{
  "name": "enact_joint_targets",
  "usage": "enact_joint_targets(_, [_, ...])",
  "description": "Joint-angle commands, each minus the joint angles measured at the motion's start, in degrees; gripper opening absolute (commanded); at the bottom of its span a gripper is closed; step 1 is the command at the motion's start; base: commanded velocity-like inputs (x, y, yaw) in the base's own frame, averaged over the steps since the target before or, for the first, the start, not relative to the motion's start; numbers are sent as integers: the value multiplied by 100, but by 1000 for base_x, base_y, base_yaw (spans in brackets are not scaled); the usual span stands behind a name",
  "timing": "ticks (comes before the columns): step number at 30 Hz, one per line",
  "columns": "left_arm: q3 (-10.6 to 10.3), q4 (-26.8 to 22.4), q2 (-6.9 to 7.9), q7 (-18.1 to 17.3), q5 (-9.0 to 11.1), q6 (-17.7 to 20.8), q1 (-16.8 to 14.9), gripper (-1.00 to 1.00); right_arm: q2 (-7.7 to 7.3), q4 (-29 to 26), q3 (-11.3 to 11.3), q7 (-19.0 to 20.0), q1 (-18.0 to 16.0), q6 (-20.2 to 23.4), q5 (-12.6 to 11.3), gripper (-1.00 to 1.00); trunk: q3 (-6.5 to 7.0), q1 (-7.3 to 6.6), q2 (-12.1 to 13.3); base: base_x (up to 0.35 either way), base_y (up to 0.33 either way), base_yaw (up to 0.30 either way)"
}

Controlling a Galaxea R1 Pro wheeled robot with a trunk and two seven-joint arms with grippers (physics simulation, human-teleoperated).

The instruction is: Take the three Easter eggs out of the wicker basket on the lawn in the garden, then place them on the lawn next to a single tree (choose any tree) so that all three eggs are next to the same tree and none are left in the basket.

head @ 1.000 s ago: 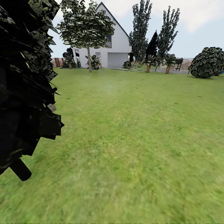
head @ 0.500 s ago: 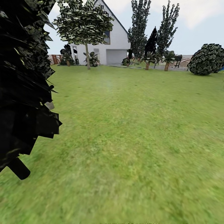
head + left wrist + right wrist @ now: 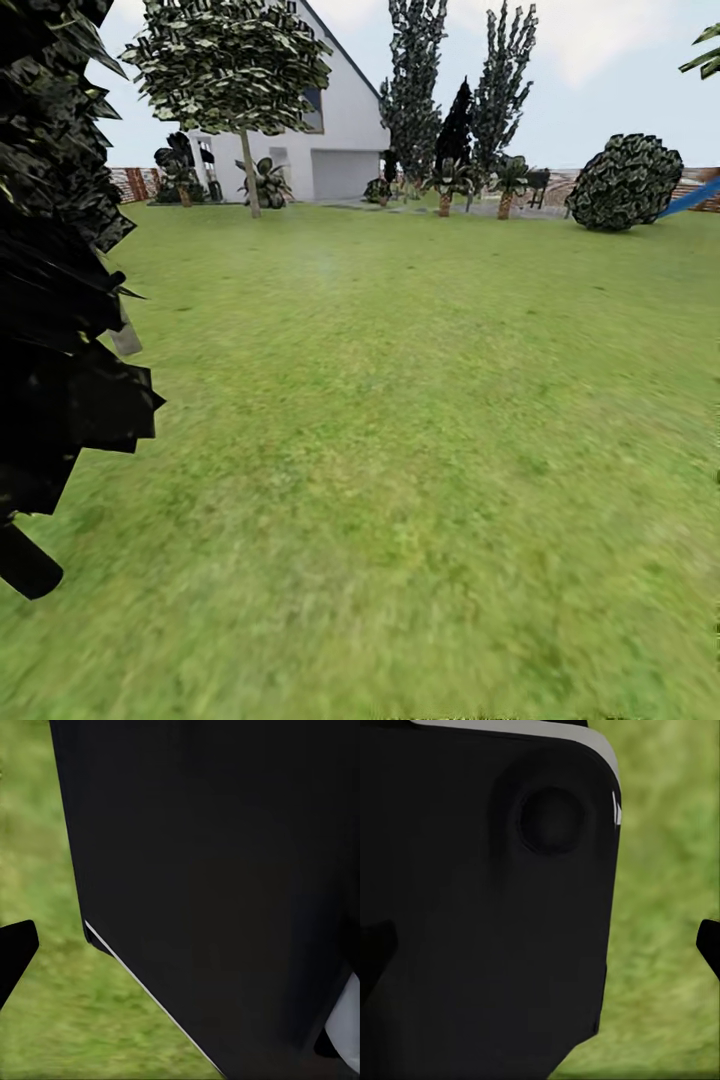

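Observation:
The lawn (image 3: 420, 430) of mottled green grass stretches ahead of me in the head view. A tree (image 3: 236, 70) with a thin pale trunk and a speckled canopy stands far off at the back left, in front of a white house. The three Easter eggs and the wicker basket are out of view. In the left wrist view a dark fingertip (image 3: 15, 954) shows over grass beside a large black body part. In the right wrist view another dark fingertip (image 3: 709, 943) shows at the edge over grass. Nothing shows between the fingers.
A mass of dark jagged foliage (image 3: 55, 280) hangs close at my left. Far back stand a white house (image 3: 335, 140), tall narrow trees (image 3: 415, 80), short palms (image 3: 445, 185) and a round bush (image 3: 625, 182). A blue strip (image 3: 695, 198) lies at the far right.
The whole head picture has slid left, so the camera has turned right. The bush and the far tree sit further left, and the blue strip has come into sight.

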Motion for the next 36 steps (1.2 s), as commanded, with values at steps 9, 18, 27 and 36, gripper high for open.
enact_joint_targets(9, [3, -11, 0, -7, 5, 1, 3, 100, 4, 6, 11, 2, -3, -29, 15, 100, -9, 0, -2, 0, 0, -70])
enact_joint_targets(18, [3, -11, 0, -7, 7, 1, 3, 100, -1, 6, 12, 2, -3, -31, 22, 100, -9, 0, -2, 0, 0, -234])
enact_joint_targets(27, [0, -11, 0, -7, 5, 1, 3, 100, -1, 10, 29, 2, -3, -27, 49, 100, -9, 0, -2, 0, 0, -25])
enact_joint_targets(36, [-1, -11, 0, -7, 5, 1, 3, 100, -1, 6, 12, 2, -11, -246, 34, 100, -9, 0, -2, 0, 0, -2])
